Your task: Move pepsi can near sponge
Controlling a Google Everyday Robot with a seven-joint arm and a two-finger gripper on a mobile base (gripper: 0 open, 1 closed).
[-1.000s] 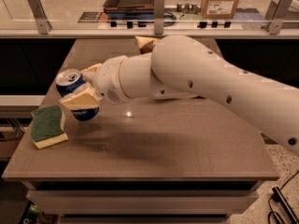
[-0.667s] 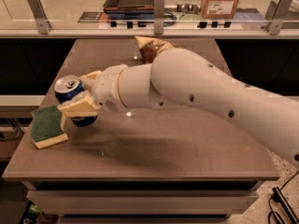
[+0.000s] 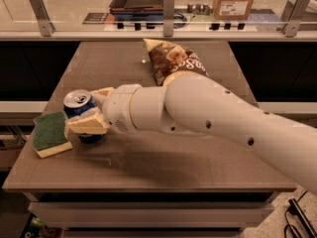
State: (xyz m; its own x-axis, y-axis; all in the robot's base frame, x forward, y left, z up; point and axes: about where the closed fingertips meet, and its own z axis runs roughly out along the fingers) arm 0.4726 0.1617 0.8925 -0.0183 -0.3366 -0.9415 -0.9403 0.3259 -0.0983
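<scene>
We see the pincer (image 3: 86, 112) grasping the upright pepsi can (image 3: 78, 101) just right of the sponge (image 3: 49, 132) on the counter (image 3: 173, 170); a chip bag (image 3: 173, 59) lies well behind the sponge.

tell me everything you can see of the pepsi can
The can is small and dark blue with a shiny silver top, metal by its look. It is upright near the left edge of the table, just right of the sponge; whether they touch is unclear. The hand is shut on it, one cream finger across its front, the other behind. Its base is at or just above the tabletop.
</scene>
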